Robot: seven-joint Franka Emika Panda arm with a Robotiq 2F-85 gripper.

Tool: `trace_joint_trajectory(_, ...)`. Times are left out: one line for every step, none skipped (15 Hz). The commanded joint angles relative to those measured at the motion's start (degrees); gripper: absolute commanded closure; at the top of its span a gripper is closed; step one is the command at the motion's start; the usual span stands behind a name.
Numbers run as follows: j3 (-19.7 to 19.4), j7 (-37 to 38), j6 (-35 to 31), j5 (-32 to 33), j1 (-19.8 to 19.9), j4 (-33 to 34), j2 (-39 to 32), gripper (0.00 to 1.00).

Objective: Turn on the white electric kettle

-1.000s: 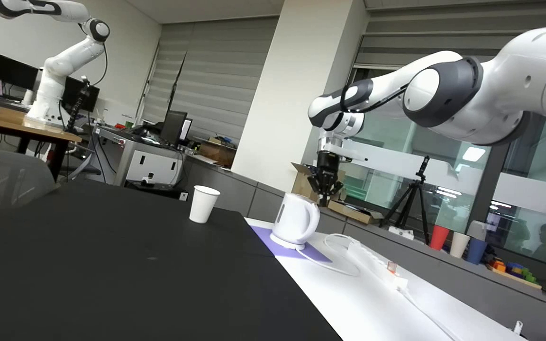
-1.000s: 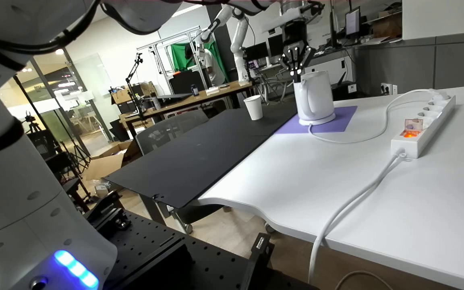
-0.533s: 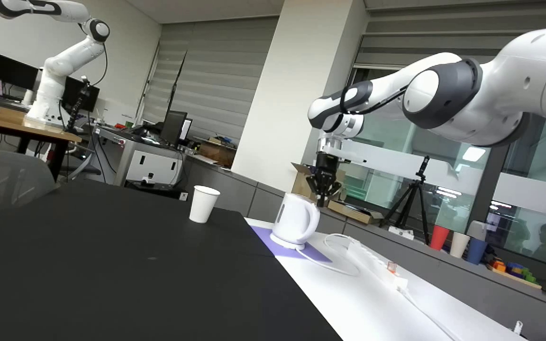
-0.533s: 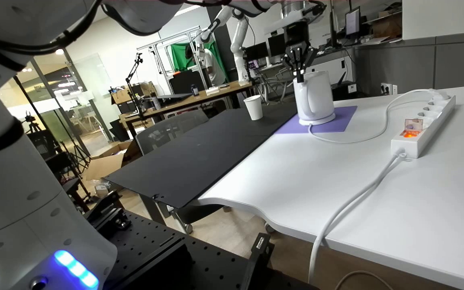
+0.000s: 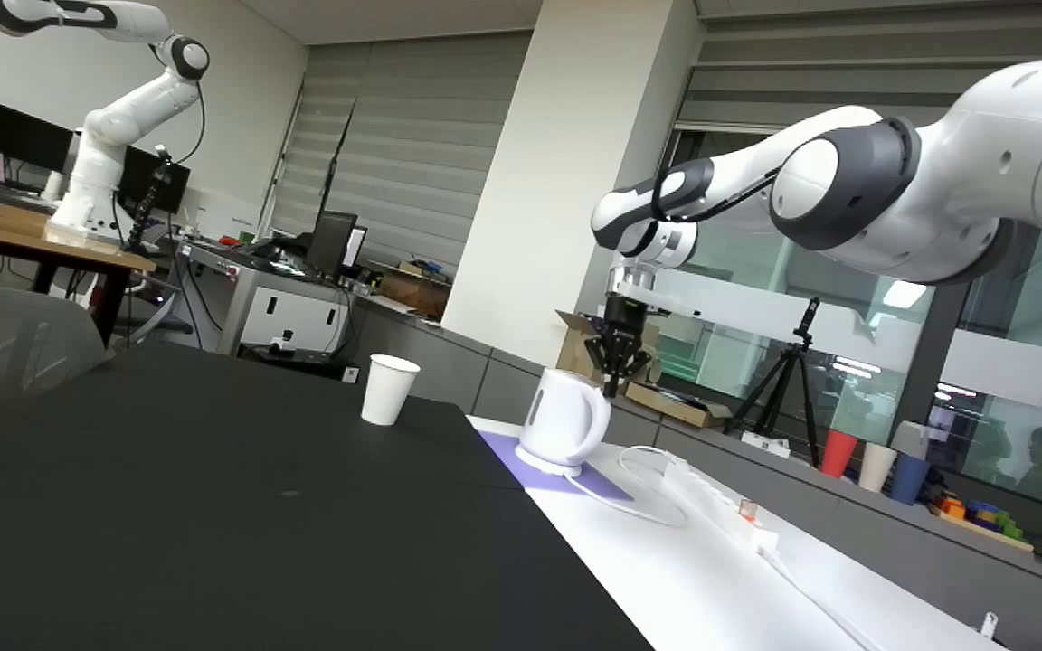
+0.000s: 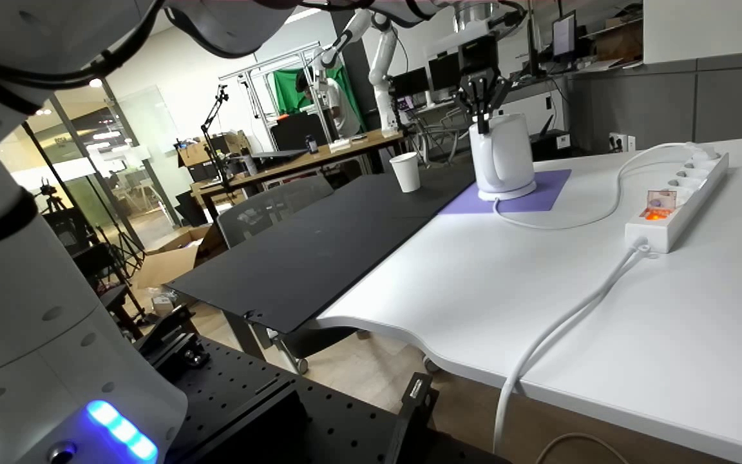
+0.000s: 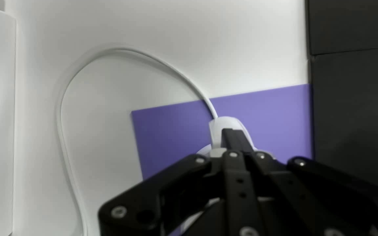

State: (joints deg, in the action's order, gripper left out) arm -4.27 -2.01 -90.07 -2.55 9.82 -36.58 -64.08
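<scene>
The white electric kettle stands upright on a purple mat and shows in both exterior views (image 5: 557, 416) (image 6: 516, 154). Its handle faces my gripper side. In the wrist view the top of the handle (image 7: 229, 122) shows just beyond my fingertips; most of the kettle is hidden under my gripper. My gripper points down at the upper end of the handle in both exterior views (image 5: 610, 389) (image 6: 482, 125). In the wrist view my gripper (image 7: 236, 132) has its fingers together with nothing between them. Whether the tips touch the handle I cannot tell. The kettle's switch is not visible.
A white cup (image 6: 406, 173) stands on the black board (image 6: 306, 251) beside the kettle. The purple mat (image 6: 552, 187) lies under the kettle. A white power strip (image 6: 683, 206) with a lit orange switch lies on the white table (image 6: 448, 277), joined by the kettle's cord (image 7: 61, 121).
My gripper has moved slightly down and closer to the kettle's handle top. The fingers stay together. The kettle and cup have not moved.
</scene>
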Motion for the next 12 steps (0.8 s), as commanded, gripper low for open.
trace_joint_trajectory(0.6, 0.8, -2.3, -1.3, 0.6, 2.7, -1.3, 1.00)
trace_joint_trajectory(0.6, 0.7, -3.1, -1.5, 0.7, 2.7, -1.3, 1.00)
trace_joint_trajectory(0.7, 0.7, -4.6, -1.9, 0.7, 2.7, -1.2, 1.00)
trace_joint_trajectory(0.7, 0.7, -5.2, -2.0, 0.7, 2.6, -1.2, 1.00)
trace_joint_trajectory(0.7, 0.9, -5.8, -2.3, 0.8, 2.6, -1.2, 1.00)
trace_joint_trajectory(0.8, 1.2, -6.2, -2.6, 1.0, 2.5, -1.1, 1.00)
trace_joint_trajectory(1.0, 1.5, -6.8, -3.0, 1.1, 2.5, -1.0, 1.00)
trace_joint_trajectory(1.0, 1.8, -7.6, -3.6, 1.2, 2.5, -0.8, 1.00)
trace_joint_trajectory(0.9, 1.8, -8.3, -4.0, 1.3, 2.5, -0.5, 1.00)
trace_joint_trajectory(0.6, 1.7, -9.5, -3.9, 1.1, 2.6, -0.1, 1.00)
trace_joint_trajectory(0.4, 1.6, -10.5, -3.9, 0.9, 2.7, 0.2, 1.00)
trace_joint_trajectory(0.0, 1.9, -10.5, -3.4, 0.5, 2.7, 0.8, 1.00)
